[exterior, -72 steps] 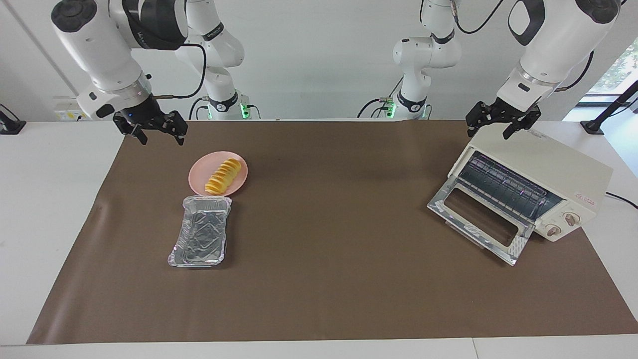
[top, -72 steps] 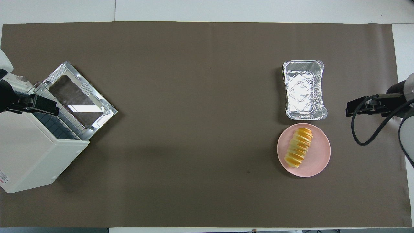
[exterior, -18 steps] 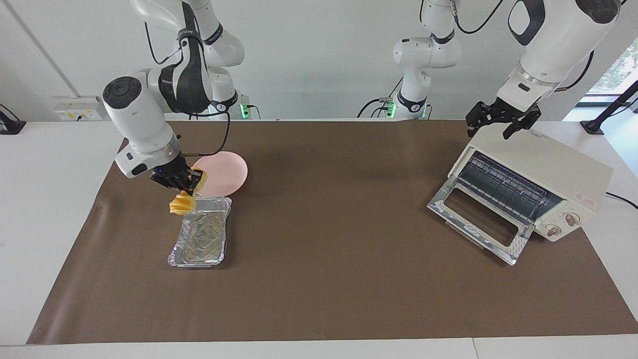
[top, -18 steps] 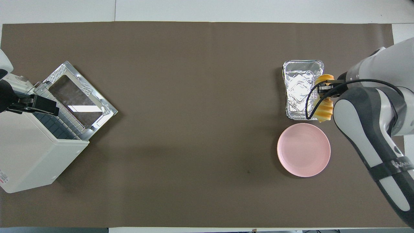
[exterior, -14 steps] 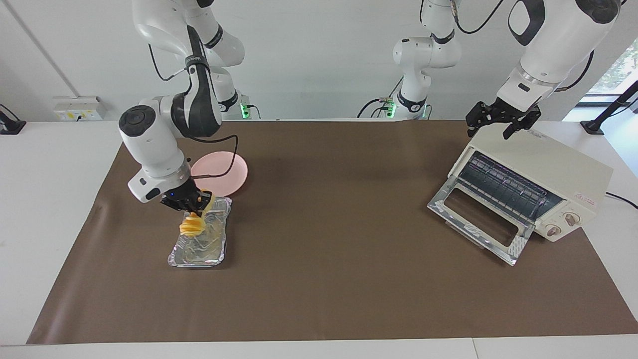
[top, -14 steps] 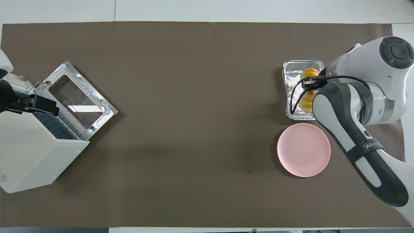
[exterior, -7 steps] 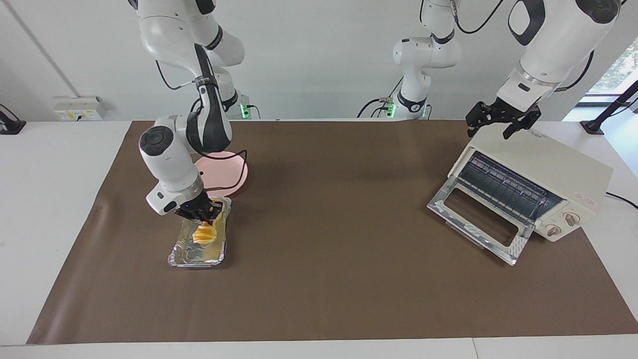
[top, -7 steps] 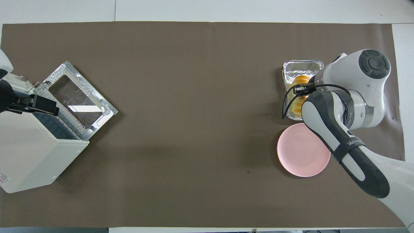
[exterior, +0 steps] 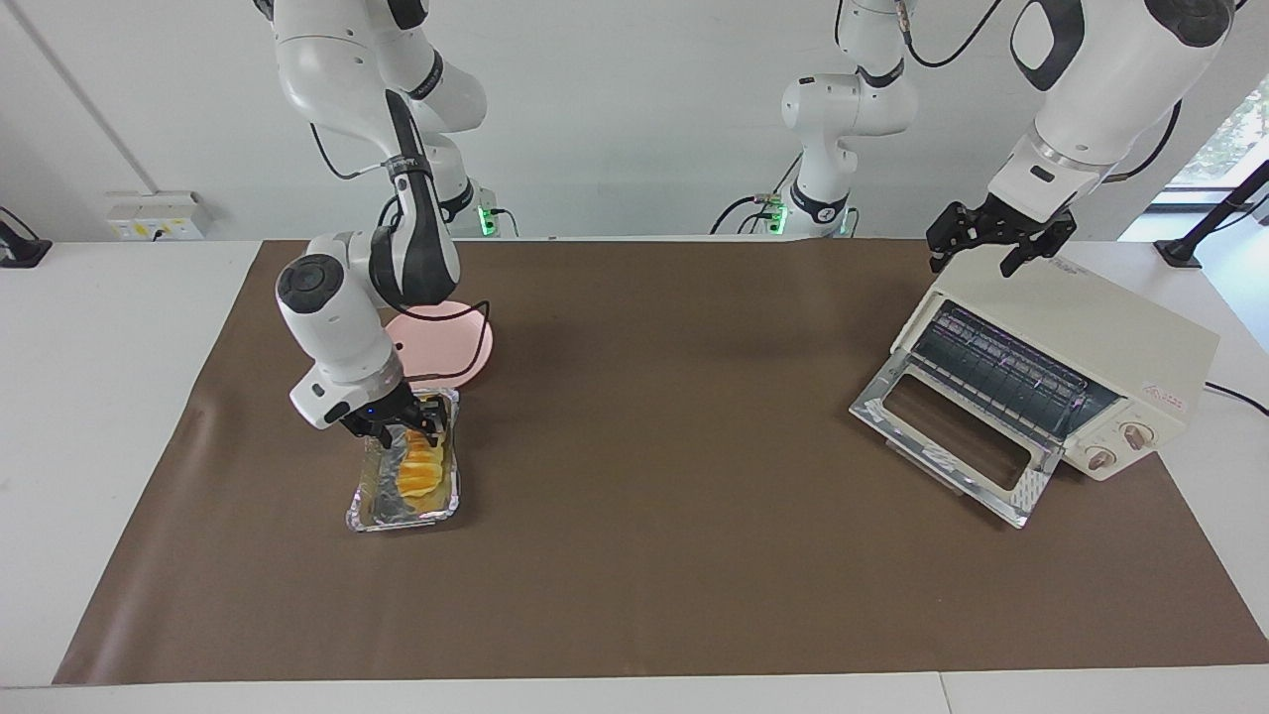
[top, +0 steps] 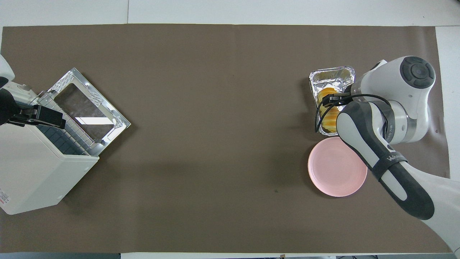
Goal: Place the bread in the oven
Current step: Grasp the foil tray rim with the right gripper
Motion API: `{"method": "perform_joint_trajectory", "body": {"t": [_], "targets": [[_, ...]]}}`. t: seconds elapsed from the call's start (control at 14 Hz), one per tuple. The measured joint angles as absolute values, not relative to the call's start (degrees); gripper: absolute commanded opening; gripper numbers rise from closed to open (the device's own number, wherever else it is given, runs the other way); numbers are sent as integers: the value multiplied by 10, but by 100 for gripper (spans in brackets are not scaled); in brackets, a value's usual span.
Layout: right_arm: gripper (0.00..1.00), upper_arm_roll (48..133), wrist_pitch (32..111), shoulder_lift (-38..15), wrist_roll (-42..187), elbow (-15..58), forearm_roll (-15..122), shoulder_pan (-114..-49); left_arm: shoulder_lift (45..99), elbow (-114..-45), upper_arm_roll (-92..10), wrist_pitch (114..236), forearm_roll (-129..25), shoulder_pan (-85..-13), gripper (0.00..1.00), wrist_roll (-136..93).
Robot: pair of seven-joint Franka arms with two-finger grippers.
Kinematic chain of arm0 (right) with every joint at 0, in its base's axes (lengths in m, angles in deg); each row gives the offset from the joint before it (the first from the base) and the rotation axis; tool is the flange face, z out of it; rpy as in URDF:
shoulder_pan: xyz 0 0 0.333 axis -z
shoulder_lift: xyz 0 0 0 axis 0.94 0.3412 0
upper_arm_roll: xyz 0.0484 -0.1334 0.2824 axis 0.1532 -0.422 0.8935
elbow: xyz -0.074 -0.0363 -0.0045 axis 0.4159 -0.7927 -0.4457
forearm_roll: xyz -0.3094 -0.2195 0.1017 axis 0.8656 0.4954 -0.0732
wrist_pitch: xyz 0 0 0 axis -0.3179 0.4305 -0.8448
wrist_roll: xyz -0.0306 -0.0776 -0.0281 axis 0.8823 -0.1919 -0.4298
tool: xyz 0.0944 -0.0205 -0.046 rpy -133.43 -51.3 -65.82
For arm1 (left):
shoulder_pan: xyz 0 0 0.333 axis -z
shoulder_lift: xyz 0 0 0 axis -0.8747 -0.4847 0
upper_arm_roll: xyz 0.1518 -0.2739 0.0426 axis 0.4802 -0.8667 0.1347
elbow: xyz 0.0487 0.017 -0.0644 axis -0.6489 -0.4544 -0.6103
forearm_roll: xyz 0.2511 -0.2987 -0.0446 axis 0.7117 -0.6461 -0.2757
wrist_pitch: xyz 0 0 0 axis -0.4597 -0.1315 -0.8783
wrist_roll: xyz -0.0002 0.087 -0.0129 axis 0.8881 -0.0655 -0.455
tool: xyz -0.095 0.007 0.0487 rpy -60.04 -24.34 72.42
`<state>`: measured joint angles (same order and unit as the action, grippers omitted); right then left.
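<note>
The ridged yellow-orange bread lies in the crinkled silver foil tray near the right arm's end of the surface — just below the right gripper, whose fingers stand spread, holding nothing. The left gripper waits open over the cream-white toaster oven — door down.

The bread is a small yellow-orange loaf with ridges. It lies flat in a shiny foil tray. The oven is cream-white, with 2 knobs. Its glass door hangs open.
</note>
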<state>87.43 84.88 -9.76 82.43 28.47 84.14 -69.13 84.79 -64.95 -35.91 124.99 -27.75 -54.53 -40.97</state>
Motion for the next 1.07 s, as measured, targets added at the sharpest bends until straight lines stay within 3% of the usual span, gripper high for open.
{"method": "perform_joint_trajectory", "body": {"t": [0.5,0.57,0.71,0.79,0.86,0.93,1.07], "targets": [[100,871,847,-87,716,278,841,-623,848,-649,-359,1250,-278,-545,100,-410],[96,873,858,-85,716,285,841,-623,848,-649,-359,1250,-278,-545,100,-410],[67,874,867,-82,716,296,841,-624,848,-649,-359,1250,-278,-545,100,-410],[42,874,870,-81,716,300,841,-623,848,-649,-359,1250,-278,-545,100,-410],[11,873,872,-81,716,303,841,-622,848,-649,-359,1250,-278,-545,100,-410],[0,872,874,-81,716,306,841,-621,848,-649,-359,1250,-278,-545,100,-410],[0,872,878,-81,716,309,841,-621,848,-649,-359,1250,-278,-545,100,-410]]}}
